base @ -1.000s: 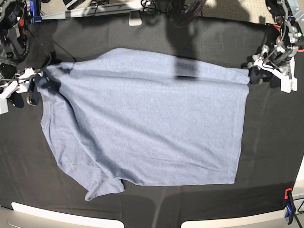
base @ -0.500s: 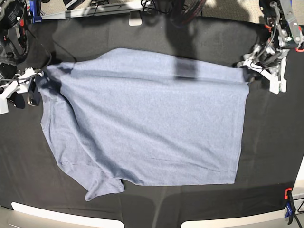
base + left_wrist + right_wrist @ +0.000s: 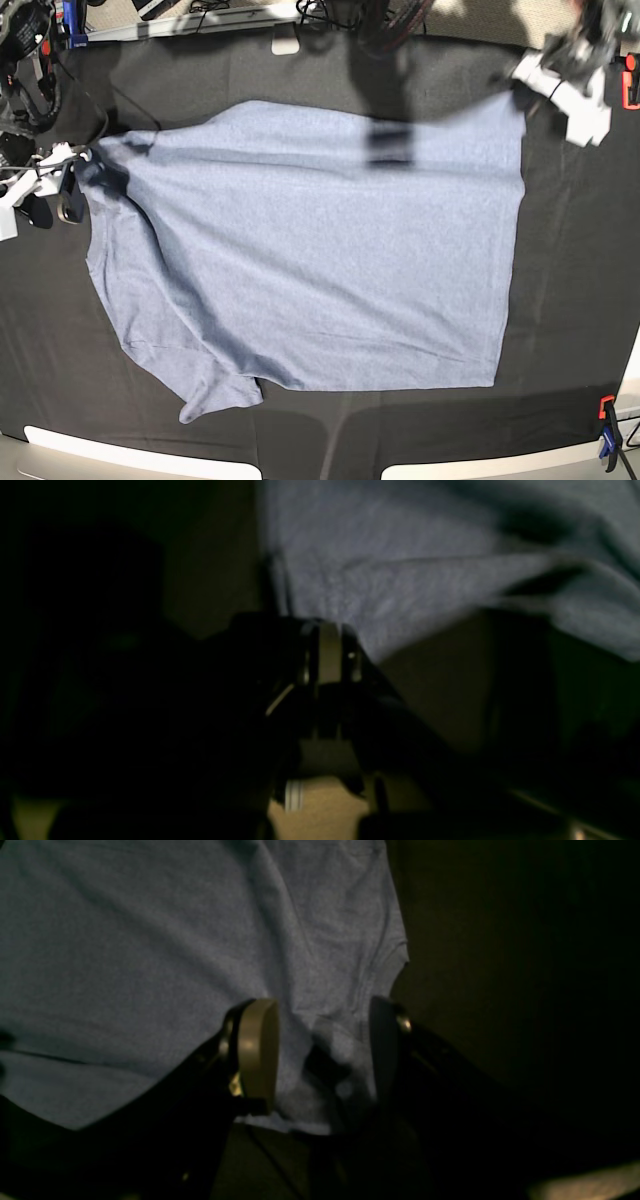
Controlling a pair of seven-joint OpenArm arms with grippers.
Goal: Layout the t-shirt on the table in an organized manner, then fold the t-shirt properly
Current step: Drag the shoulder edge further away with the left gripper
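Spreading the t-shirt (image 3: 310,260) flat is the step in hand; folding has not begun. The garment lies plain side up across the middle of the tabletop (image 3: 570,300), mostly smooth, with one sleeve curled near the front edge and a ridge of slack along the far hem.

The left gripper (image 3: 535,70) is seen at the shirt's far corner on the base view's right; its fingers (image 3: 327,652) are pressed together, and the corner appears to be pinched and drawn outward, though the wrist picture is too dark for the cloth between them to be confirmed. The right gripper (image 3: 322,1050) hangs over the sleeve edge on the opposite side, its fingers (image 3: 257,1050) spread wide with cloth lying beneath and between them, nothing gripped.

The next move is judged to call for the right fingers to be closed on that sleeve edge, so that the far hem can be tensioned from both ends and the ridge pulled out.
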